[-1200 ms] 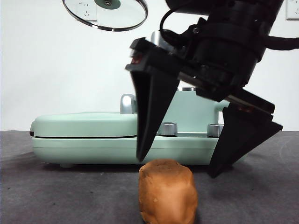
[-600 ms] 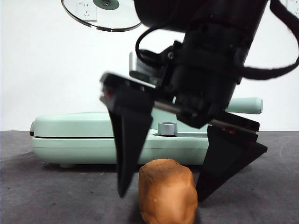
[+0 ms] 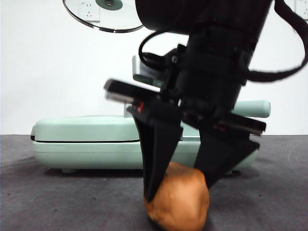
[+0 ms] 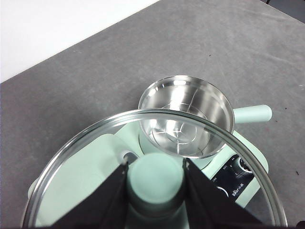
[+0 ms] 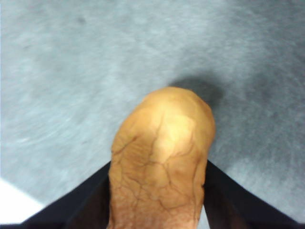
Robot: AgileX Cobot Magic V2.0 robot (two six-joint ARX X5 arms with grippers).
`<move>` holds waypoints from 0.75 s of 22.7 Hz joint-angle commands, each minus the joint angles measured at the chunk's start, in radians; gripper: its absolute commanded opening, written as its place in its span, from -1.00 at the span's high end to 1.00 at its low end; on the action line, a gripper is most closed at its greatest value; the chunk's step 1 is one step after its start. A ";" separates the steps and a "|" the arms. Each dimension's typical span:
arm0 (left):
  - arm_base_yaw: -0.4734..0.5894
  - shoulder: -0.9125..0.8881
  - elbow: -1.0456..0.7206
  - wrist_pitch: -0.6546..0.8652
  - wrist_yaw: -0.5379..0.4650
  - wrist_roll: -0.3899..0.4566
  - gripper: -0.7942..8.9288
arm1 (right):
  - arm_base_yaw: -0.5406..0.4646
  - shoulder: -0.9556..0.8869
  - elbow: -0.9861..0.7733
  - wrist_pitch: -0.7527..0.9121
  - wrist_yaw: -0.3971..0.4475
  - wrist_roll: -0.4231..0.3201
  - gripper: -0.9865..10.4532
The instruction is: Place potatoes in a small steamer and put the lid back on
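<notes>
The orange-brown potato [image 3: 183,202] lies at the table's front, tilted, with my right gripper [image 3: 180,185] shut on its two sides. In the right wrist view the potato [image 5: 159,162] fills the space between the jaws. My left gripper [image 4: 155,183] is shut on the mint-green knob [image 4: 156,181] of the glass lid [image 4: 86,143] and holds it high above the table; the lid [image 3: 103,14] shows at the front view's top. Below it the small steamer [image 4: 183,117] stands open on the base, its steel inside bare, its side handle [image 4: 252,113] pointing away.
The flat mint-green griddle cover [image 3: 82,129] lies shut on the appliance base [image 3: 86,155] behind the potato. The steamer's handle [image 3: 252,108] sticks out behind the right arm. Control dials [image 4: 240,164] sit on the base beside the steamer.
My right gripper came down over the potato and its jaws closed on it. The potato has tilted and shifted a little to the right. The lid stayed high.
</notes>
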 commanded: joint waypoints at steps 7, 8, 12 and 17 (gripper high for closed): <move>0.042 -0.005 0.032 0.024 0.005 0.010 0.80 | -0.208 0.019 0.454 -0.310 -0.042 -0.352 0.50; 0.047 -0.005 0.032 0.025 0.005 0.010 0.80 | -0.250 0.034 0.523 -0.341 -0.042 -0.375 0.50; 0.055 -0.005 0.032 0.025 0.005 0.010 0.80 | -0.398 0.150 0.822 -0.467 -0.041 -0.451 0.50; 0.055 -0.005 0.032 0.023 0.005 0.010 0.80 | -0.481 0.314 1.062 -0.519 -0.042 -0.478 0.50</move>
